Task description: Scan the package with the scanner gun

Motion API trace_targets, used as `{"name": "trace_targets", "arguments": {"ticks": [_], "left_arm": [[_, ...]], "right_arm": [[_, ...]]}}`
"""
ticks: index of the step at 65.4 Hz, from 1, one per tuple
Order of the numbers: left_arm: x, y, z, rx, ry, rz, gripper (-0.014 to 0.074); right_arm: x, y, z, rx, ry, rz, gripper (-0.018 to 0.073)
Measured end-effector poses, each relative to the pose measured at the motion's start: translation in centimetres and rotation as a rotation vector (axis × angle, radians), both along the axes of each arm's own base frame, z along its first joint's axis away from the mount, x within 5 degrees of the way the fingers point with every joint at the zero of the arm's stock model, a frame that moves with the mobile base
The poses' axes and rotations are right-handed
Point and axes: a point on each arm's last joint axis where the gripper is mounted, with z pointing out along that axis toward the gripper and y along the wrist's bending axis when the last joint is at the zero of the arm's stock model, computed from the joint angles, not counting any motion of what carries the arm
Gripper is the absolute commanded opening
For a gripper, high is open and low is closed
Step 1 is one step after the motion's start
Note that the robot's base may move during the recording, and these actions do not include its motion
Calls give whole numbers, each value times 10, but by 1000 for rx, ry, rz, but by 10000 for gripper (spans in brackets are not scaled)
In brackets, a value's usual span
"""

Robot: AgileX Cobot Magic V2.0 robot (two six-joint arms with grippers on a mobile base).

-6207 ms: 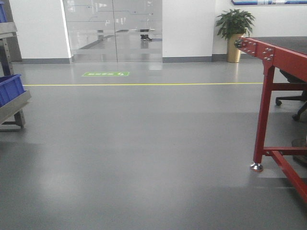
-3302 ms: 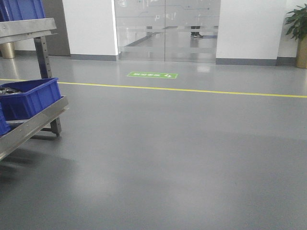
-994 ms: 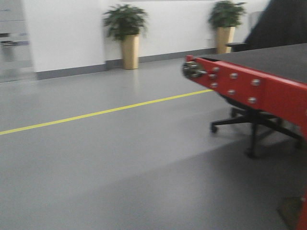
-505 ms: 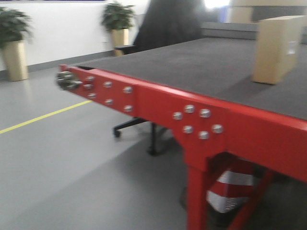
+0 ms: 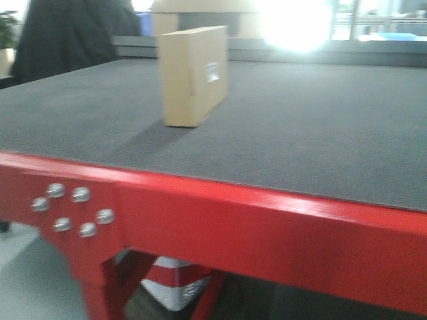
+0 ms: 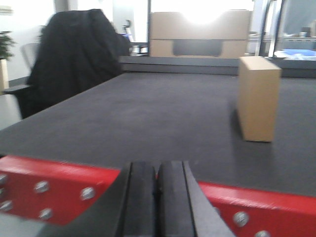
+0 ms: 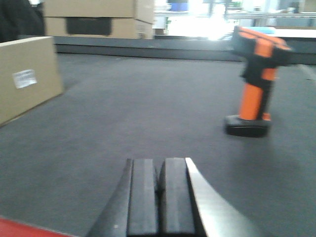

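Jaws pressed together, nothing held: left gripper (image 6: 157,195) and right gripper (image 7: 160,195), both near the table (image 5: 313,140) edge. Box (image 5: 195,75) upright on table, sticker (image 5: 212,72) on one face. Scanner (image 7: 256,84) stands on its foot, well apart from box.

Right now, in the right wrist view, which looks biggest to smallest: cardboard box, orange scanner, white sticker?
1-2: package and scanner gun look about alike; the frame edge cuts the package off.
3: white sticker, clearly smallest.
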Motion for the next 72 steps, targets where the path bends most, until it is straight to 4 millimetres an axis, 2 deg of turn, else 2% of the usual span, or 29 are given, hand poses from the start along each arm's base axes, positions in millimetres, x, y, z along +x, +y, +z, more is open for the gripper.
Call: {"name": "trace_targets", "arguments": {"ticks": [72], "left_arm": [[0, 0, 0, 0, 0, 0, -111]], "right_arm": [[0, 2, 0, 0, 0, 35, -153]]}}
